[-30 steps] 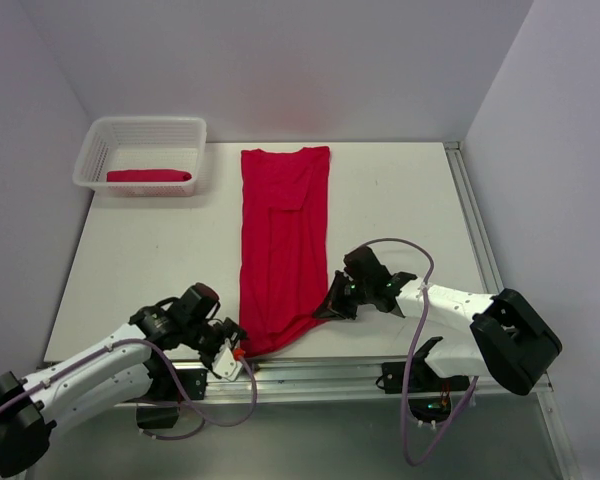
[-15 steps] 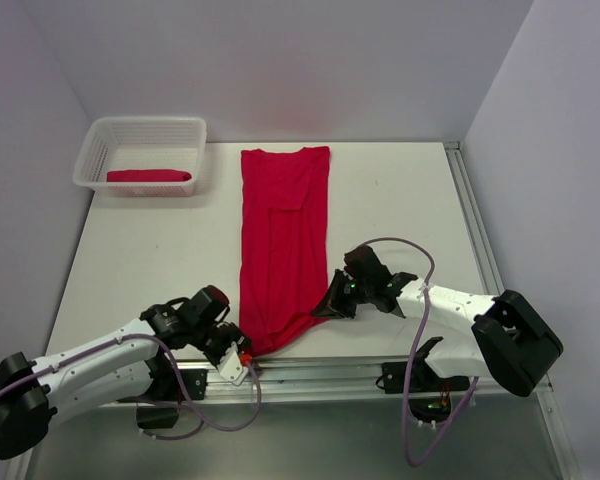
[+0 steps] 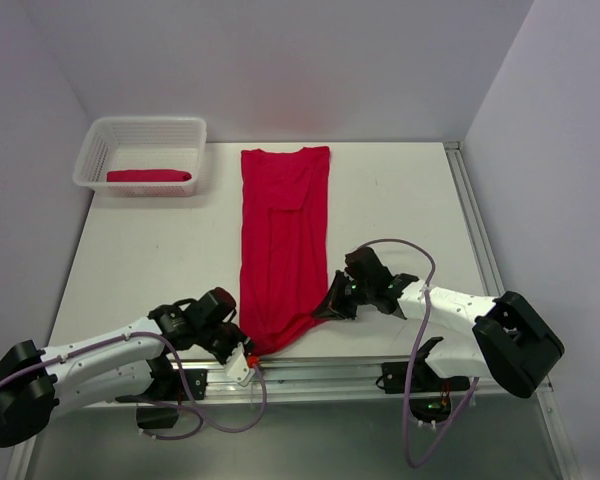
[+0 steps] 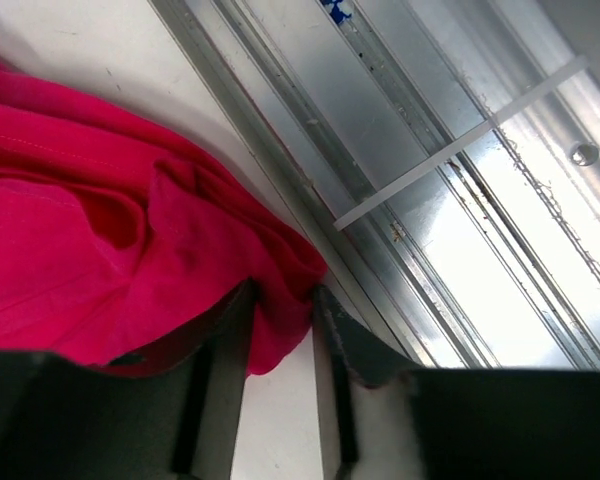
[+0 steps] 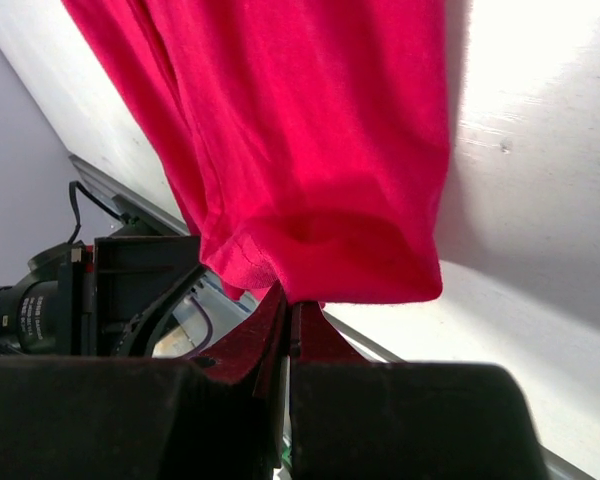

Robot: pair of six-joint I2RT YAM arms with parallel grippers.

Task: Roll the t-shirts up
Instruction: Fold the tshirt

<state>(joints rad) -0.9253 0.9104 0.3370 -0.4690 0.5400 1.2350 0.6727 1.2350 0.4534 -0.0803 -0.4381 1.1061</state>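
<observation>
One red t-shirt (image 3: 283, 235) lies folded into a long strip down the middle of the white table (image 3: 400, 200). A second red t-shirt (image 3: 148, 176) sits rolled up in the white basket (image 3: 95, 150). My left gripper (image 3: 248, 352) is at the strip's near-left corner. In the left wrist view the t-shirt (image 4: 100, 260) bunches there, and the left gripper (image 4: 283, 300) has its jaws still apart, with a lobe of hem between them. My right gripper (image 3: 325, 308) is at the near-right corner. In the right wrist view it (image 5: 288, 300) is shut on the t-shirt (image 5: 310, 130) hem.
The basket stands at the far left corner of the table. A metal rail (image 3: 320, 370) runs along the near table edge, right under both grippers, and shows in the left wrist view as grooved aluminium (image 4: 430, 230). Walls close in at the left, the back and the right.
My left gripper has slid right to the shirt's near-left corner, and its jaws have narrowed around the hem. The right arm and the shirt have stayed put.
</observation>
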